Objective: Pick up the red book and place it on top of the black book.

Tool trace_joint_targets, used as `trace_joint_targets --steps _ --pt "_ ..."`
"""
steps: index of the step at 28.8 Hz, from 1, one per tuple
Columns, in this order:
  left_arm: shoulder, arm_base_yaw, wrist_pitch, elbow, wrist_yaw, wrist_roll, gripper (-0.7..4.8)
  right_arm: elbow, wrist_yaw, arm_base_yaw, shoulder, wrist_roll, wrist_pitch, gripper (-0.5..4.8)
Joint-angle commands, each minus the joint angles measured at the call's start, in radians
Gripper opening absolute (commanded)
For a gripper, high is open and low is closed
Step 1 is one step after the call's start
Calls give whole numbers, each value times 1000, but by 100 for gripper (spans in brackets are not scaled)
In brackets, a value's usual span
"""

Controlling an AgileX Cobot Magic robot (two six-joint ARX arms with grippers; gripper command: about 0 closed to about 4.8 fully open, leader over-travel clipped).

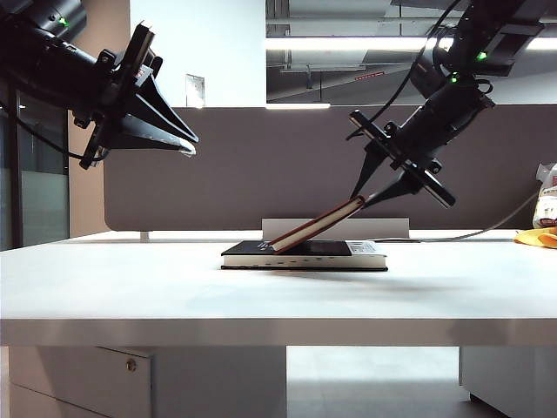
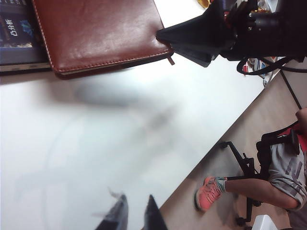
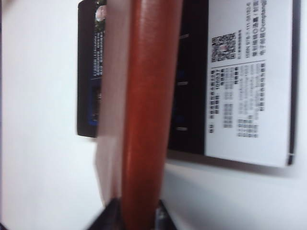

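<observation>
- Exterior view. White table [image 1: 130, 287], seen edge-on. Black book [image 1: 305, 259] lay flat near the table's middle.
- Red book [image 1: 315, 226] stood tilted: lower left edge resting on the black book's top, upper right edge raised.
- Right gripper [image 1: 365, 202] came down from upper right, its fingers clamped on the red book's raised edge.
- Left gripper [image 1: 187, 144] hung high at upper left, well apart from both books, holding nothing; fingers appeared close together.
- Yellow object [image 1: 537, 237] and a white bag [image 1: 547, 196] at the table's far right edge.
- Left wrist view. Red book [image 2: 100, 33] seen cover-up, overlying the black book [image 2: 19, 33]. Right gripper [image 2: 165, 40] met the red book's corner.
- Left fingertips [image 2: 117, 215] showed a narrow gap, empty, above bare table [image 2: 120, 134].
- A seated person [image 2: 268, 182] in a pink shoe, off the table.
- Right wrist view. Red book [image 3: 146, 110] seen along its spine, running away from the right gripper [image 3: 136, 211], which held its near end.
- Black book [image 3: 192, 86] lay beneath, with a white printed panel on its cover, on the table [image 3: 38, 143].
</observation>
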Motion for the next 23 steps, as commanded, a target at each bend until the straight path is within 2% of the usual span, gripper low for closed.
trace_joint_targets --steps 1,11,16,23 --pt "-3 1 5 5 6 8 52 6 5 2 -7 -16 -1 192" --pt "-3 1 4 5 8 8 52 6 8 2 -7 -45 -12 203" --pt "-3 1 1 5 8 8 53 7 57 -9 -8 -106 -87 203" --pt "-3 1 2 5 8 8 53 7 78 -16 -10 -108 -101 203"
